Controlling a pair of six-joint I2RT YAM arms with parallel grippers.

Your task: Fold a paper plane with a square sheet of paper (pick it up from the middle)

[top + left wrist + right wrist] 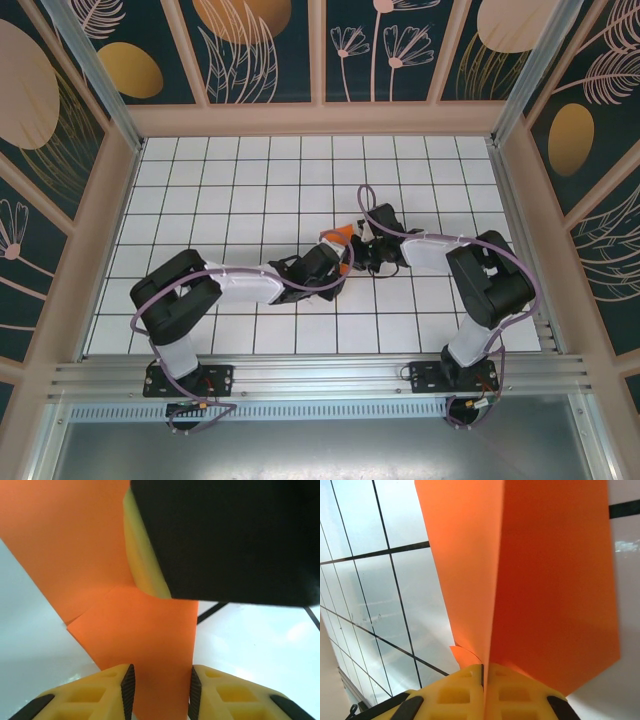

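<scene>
Bench (200,200) of white grid tiles, floral wall panels (260,50) around. Orange paper (340,236) mid-bench: right hand (482,672) clamps its fold; left hand (161,680) parted, paper between its fingers (128,685), running to 12 o'clock.

No writing, label, brand, number or sign could be read. The wall panels (260,50) at twelve o'clock carried only drawn leaves, flowers and large ovals. The bench (250,180) bore only a black grid of lines, and the orange paper (545,580) was plain.
</scene>
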